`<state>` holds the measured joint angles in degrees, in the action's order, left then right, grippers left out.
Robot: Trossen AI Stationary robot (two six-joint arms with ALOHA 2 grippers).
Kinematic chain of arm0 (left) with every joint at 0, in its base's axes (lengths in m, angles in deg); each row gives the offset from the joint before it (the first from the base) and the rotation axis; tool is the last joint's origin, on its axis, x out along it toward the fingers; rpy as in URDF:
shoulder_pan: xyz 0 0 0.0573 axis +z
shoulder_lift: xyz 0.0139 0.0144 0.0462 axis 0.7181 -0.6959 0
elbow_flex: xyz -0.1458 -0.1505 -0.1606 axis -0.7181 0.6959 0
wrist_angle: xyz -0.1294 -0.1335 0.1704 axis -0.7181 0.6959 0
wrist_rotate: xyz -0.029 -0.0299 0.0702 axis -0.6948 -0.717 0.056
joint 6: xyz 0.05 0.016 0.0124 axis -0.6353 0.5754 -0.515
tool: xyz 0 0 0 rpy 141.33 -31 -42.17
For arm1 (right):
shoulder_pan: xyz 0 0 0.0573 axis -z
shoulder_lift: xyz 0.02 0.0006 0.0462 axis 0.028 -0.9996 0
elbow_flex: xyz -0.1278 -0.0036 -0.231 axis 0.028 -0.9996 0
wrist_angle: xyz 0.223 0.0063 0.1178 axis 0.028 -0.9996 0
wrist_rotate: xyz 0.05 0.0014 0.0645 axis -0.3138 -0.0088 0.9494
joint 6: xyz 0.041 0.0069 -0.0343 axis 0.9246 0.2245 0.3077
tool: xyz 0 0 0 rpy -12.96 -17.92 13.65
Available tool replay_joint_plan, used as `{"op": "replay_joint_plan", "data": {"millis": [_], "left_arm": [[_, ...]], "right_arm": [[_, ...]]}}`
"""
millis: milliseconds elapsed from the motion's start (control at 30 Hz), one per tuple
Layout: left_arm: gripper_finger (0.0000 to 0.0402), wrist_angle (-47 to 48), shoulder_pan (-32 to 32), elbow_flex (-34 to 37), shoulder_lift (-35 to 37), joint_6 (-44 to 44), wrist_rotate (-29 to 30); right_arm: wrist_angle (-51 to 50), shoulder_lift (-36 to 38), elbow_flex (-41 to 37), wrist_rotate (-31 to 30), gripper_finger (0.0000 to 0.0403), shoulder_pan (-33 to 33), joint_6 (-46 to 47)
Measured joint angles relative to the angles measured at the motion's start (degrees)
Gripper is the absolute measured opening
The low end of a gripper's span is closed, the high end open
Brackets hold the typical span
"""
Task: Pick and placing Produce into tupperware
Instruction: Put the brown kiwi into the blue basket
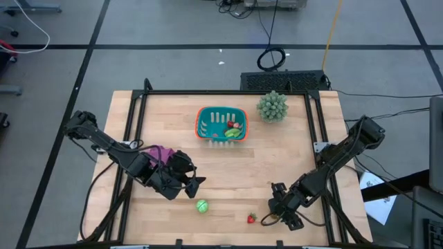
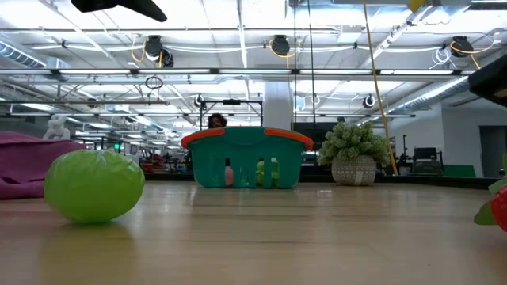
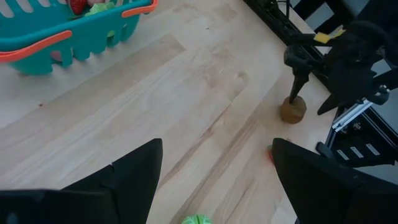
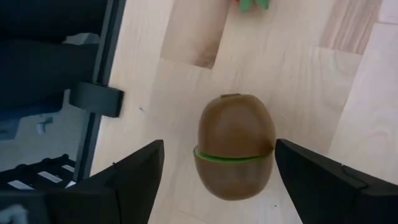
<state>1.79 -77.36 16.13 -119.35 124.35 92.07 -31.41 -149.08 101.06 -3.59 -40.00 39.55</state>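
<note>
Hovering low at the desk's (image 1: 291,149) front right, the right gripper (image 4: 217,180) has its fingers wide apart around the brown kiwi piece (image 4: 236,146), not gripping it. The left gripper (image 1: 196,182) sits open and empty near the green piece (image 1: 201,206). A strawberry (image 1: 251,218) lies close by; the teal basket (image 1: 205,126) already holds some produce.

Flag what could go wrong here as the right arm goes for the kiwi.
The kiwi is smooth and oval, sitting between the right gripper's open fingers; it may roll or squirt out as they close. It also lies near the table's front edge. The teal basket is far across the table, so a weak grip could drop it.
</note>
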Motion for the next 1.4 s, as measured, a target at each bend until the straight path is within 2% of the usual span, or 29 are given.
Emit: {"op": "replay_joint_plan", "data": {"millis": [433, 767, 1400], "left_arm": [[0.0308, 0.0, 0.0, 0.0, -0.01, -0.4, -0.04], [0.0308, 0.0, 0.0, 0.0, -0.01, -0.31, -0.07], [0.0308, 0.0, 0.0, 0.0, -0.01, -0.21, -0.09]], "right_arm": [[0.42, -0.1, 0.0, -0.37, 0.0299, 0.35, -1.07], [0.47, -0.1, -0.01, -0.5, 0.0299, 0.33, 1.42], [12.29, -0.12, -10.38, -0.33, 0.0291, 0.35, 4.59]]}}
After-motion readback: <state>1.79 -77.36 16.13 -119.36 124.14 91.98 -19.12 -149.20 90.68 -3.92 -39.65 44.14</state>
